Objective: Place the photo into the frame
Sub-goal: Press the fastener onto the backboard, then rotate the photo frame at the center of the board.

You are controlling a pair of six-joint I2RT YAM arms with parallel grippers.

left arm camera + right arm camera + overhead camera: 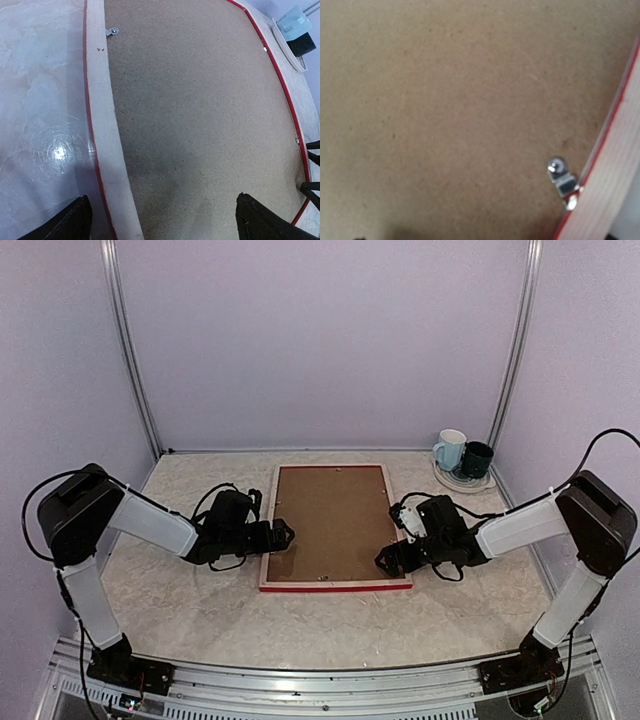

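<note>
Seeing the frame (335, 585) lying flat, back side up, in the middle of the table (180, 590), with the brown board (333, 525) sitting inside it. Seeing the left gripper (281, 535) hanging over its left edge, spread wide apart, holding nothing. Seeing the right gripper (388, 558) hanging over its right edge, spread wide apart too.

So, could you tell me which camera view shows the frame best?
The top external view: the frame lies face down, all four sides visible. The left wrist view shows its left rail and backing board; the right wrist view mostly the board, plus an edge strip with a clip.
</note>
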